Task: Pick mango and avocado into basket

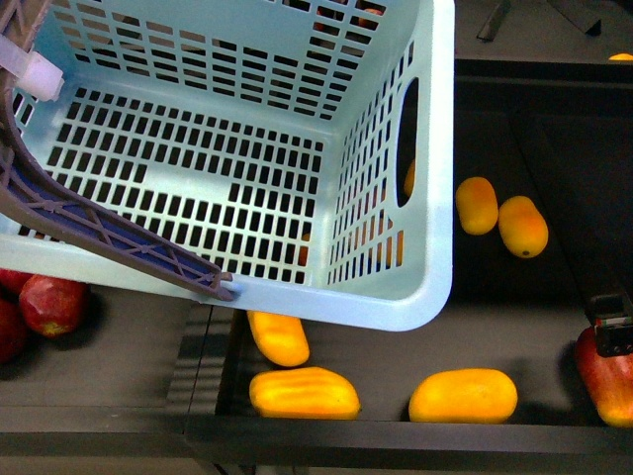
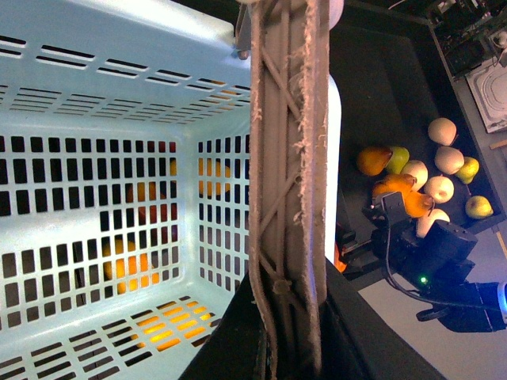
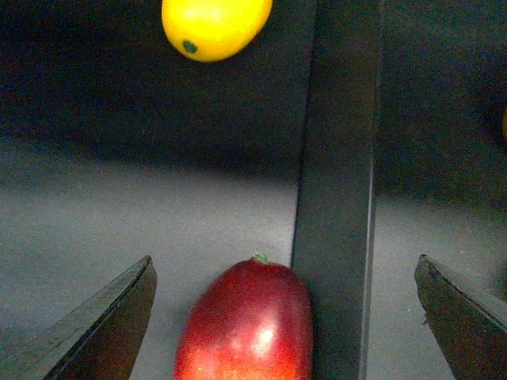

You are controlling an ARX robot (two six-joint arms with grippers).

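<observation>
Approach to mango (image 3: 245,324): right gripper (image 3: 283,271) spread wide and empty, fruit lying between its fingers (image 3: 103,332); next move likely needs a short advance, then closing. Basket (image 1: 435,198) stands to its left.

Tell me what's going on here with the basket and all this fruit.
A two-armed robot is collecting fruit. Its left fingers look closed on the handle of the teal basket, holding it over the shelf; the basket is empty. The right fingers are open on either side of the red mango, not gripping it yet. Yellow mangoes lie on the shelf. No avocado is in sight.
</observation>
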